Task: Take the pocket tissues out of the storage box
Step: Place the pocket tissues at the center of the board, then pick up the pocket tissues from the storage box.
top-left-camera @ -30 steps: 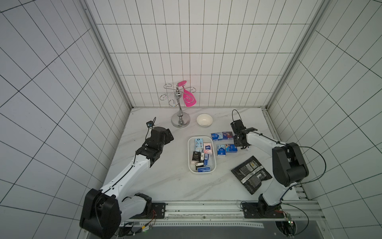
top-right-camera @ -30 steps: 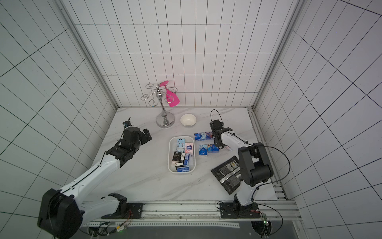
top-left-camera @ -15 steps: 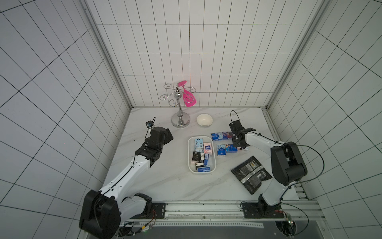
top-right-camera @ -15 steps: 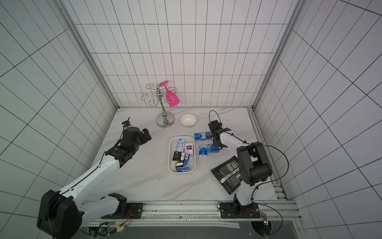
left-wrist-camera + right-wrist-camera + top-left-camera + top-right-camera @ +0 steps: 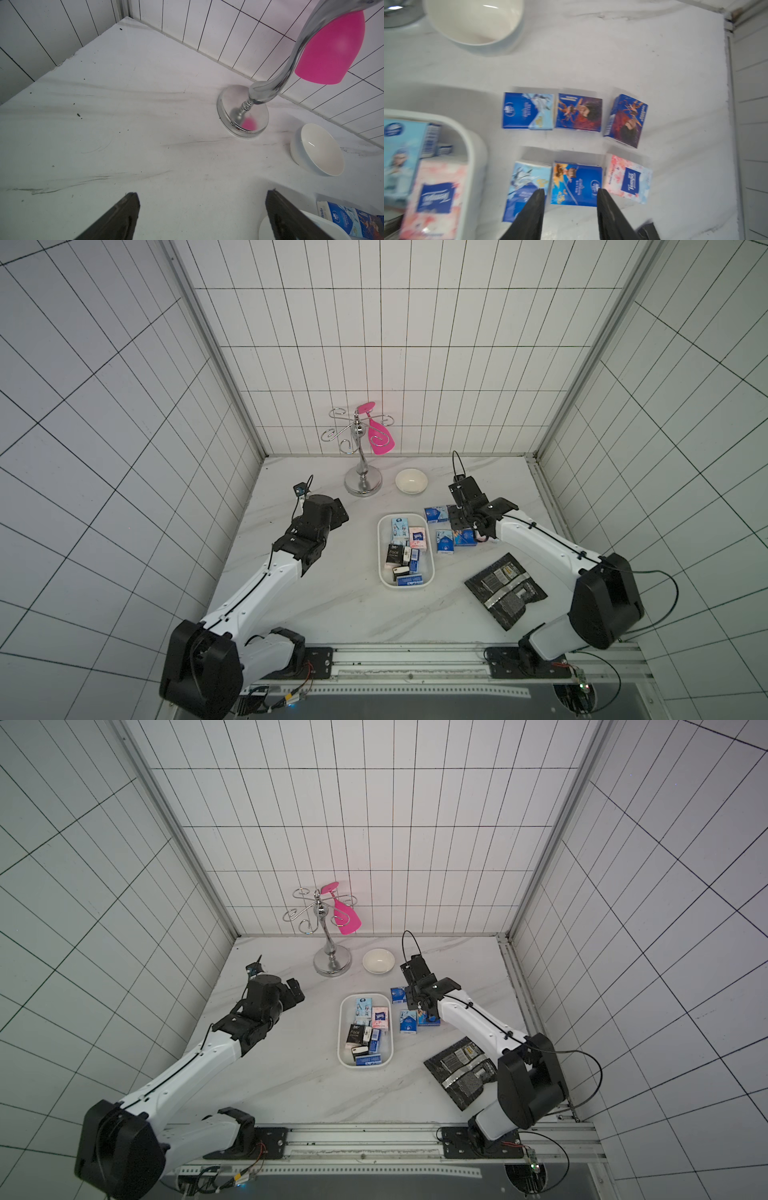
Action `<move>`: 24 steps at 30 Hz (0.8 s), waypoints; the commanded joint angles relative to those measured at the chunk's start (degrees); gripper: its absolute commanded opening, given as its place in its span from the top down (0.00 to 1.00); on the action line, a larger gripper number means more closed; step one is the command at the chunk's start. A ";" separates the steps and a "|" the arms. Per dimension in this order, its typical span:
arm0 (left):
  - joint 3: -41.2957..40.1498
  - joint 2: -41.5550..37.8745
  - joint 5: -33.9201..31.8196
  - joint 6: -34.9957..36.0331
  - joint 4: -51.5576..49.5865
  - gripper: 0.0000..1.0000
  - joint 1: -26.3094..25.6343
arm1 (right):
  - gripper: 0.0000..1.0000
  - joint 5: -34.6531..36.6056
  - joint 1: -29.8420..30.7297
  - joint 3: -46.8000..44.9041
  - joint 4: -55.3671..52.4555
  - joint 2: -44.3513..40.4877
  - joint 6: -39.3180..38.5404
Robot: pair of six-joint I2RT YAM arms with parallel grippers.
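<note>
**A:** Pocket tissues (image 5: 417, 538): where do you have them?

**B:** Starting at your left, the left gripper (image 5: 201, 193) is spread wide and empty, near the metal stand (image 5: 362, 483). Several are in the storage box (image 5: 380, 556), and six lie on the table (image 5: 324, 605) just right of it. The right gripper (image 5: 570, 191) has its jaws parted over those six, clamping nothing.

The storage box (image 5: 475, 149), a shallow white tray with rounded corners, sits flat on the table. Pocket tissues (image 5: 418, 538) in light blue, pink, black and dark blue wrappers lie inside, some flat, some on edge. 6 packets (image 5: 578, 112) lie just beside it in 2 rows of 3.
</note>
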 commanded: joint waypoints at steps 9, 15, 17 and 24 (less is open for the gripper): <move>-0.17 0.02 0.92 -0.51 0.63 0.02 -0.09 | 0.49 -8.94 12.56 5.99 9.11 6.71 3.55; -0.31 -1.50 0.25 -0.08 0.31 0.02 -0.09 | 0.44 -8.02 12.84 12.70 9.24 15.24 5.96; -0.11 -1.81 0.43 -0.05 0.23 0.02 -0.09 | 0.43 -7.62 12.76 14.04 9.22 16.86 6.55; -0.28 -2.16 0.37 -0.04 0.14 0.02 -0.09 | 0.42 -6.87 12.65 19.10 6.36 23.12 7.35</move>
